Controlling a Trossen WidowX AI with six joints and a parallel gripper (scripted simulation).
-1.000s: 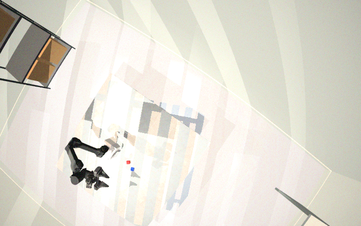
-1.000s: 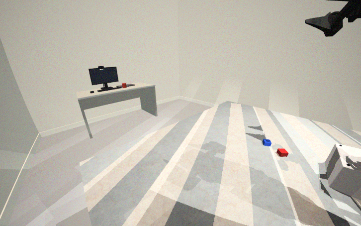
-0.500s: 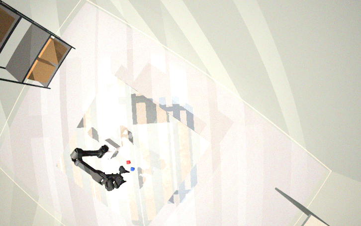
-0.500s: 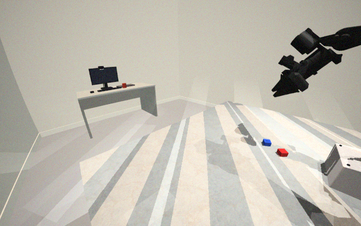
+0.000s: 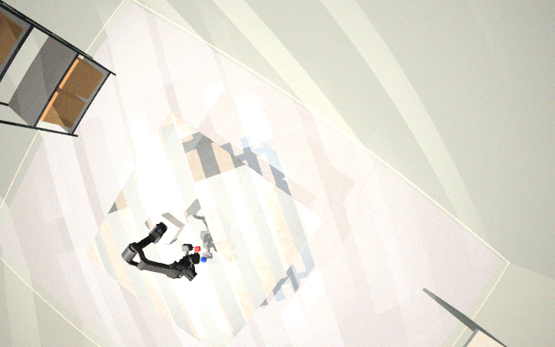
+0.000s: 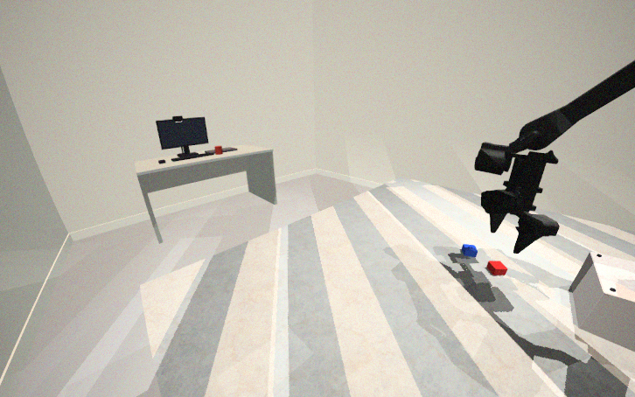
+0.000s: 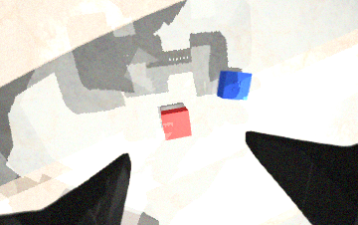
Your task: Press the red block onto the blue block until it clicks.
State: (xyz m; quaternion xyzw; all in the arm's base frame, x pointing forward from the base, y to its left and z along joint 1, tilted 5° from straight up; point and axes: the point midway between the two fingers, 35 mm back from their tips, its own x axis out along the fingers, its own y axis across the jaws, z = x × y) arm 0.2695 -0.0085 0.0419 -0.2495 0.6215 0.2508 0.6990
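Top view, from the left: an open-framed rack [image 5: 91,103] holds brown boxes [image 5: 83,76] in its bays, its far-left part cut off by the edge. The arm [image 5: 157,267] [image 6: 580,102] bends toward the red block [image 5: 197,248] [image 6: 497,268] [image 7: 177,123] and the blue block [image 5: 203,259] [image 6: 470,250] [image 7: 235,85], which rest apart but near each other on the striped tabletop [image 5: 245,212] [image 6: 309,281] [image 7: 99,149].

Exterior view, from the left: a desk [image 6: 260,150] carries a monitor [image 6: 182,133] and a red mug [image 6: 219,149] — its contents cannot be made out. Farther right lie the blue block, then the red block. The jaws point downward above the tabletop, spread wide, holding nothing and touching neither block. At the right edge, a pale box-like body [image 6: 603,299] is cut off, with dark spots on its upper face.

Wrist view, from the left: one dark finger, the red block, the blue block, then the other finger [image 7: 308,164] — both fingers cropped by the frame. Glare washes out parts of the tabletop, and the blocks' surface details are hard to read.
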